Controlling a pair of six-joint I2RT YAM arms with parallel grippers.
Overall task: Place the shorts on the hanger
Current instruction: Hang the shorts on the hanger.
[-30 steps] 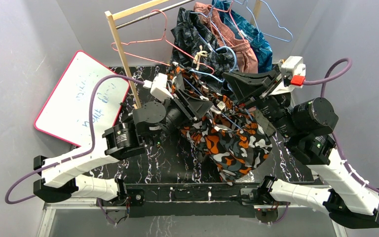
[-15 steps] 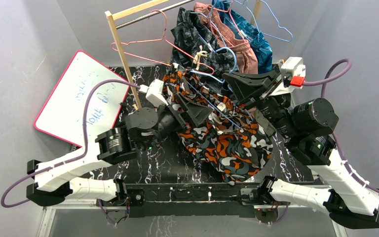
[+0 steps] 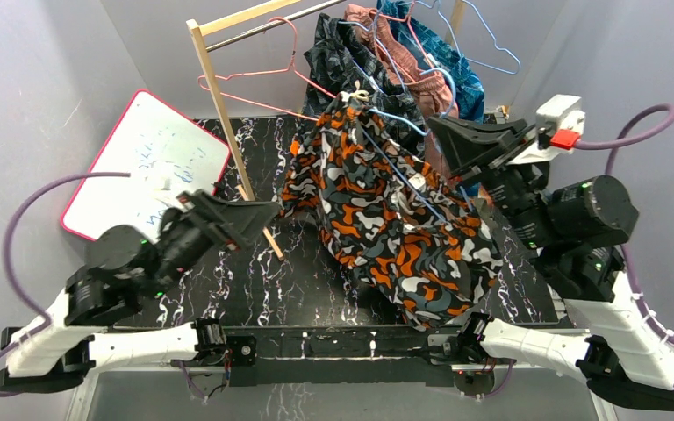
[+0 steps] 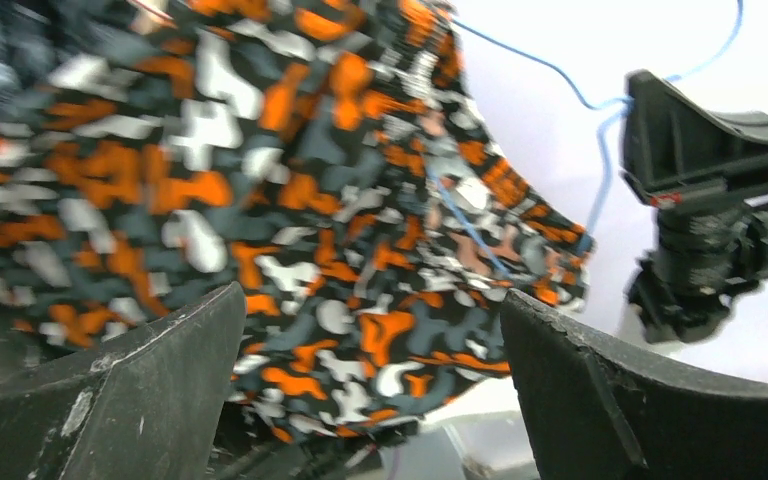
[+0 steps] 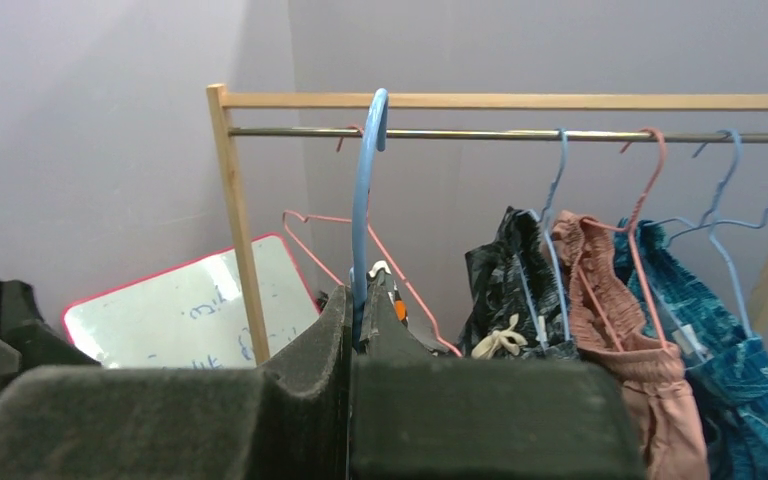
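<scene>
The camouflage shorts [image 3: 386,219] hang draped over the light-blue hanger [image 3: 399,120] above the middle of the table. My right gripper [image 3: 434,127] is shut on the hanger's neck, just under its hook. In the right wrist view the hanger [image 5: 364,200] rises from between the closed jaws of the right gripper [image 5: 352,300], its hook up at the rail's height. I cannot tell whether the hook touches the rail. My left gripper [image 3: 263,213] stands open to the left of the shorts, apart from them. In its own view the left gripper [image 4: 370,300] has the shorts [image 4: 260,180] beyond it.
A wooden clothes rack [image 3: 219,105] with a metal rail [image 5: 560,133] stands at the back. It carries pink hangers [image 3: 254,74], dark patterned shorts [image 3: 351,61], pinkish-brown shorts [image 5: 610,290] and a teal garment [image 5: 720,330]. A whiteboard [image 3: 149,167] leans at the left.
My left gripper opened, let go of the shorts and drew back to the left. The right arm shifted right and back with the hanger. The shorts now hang spread out.
</scene>
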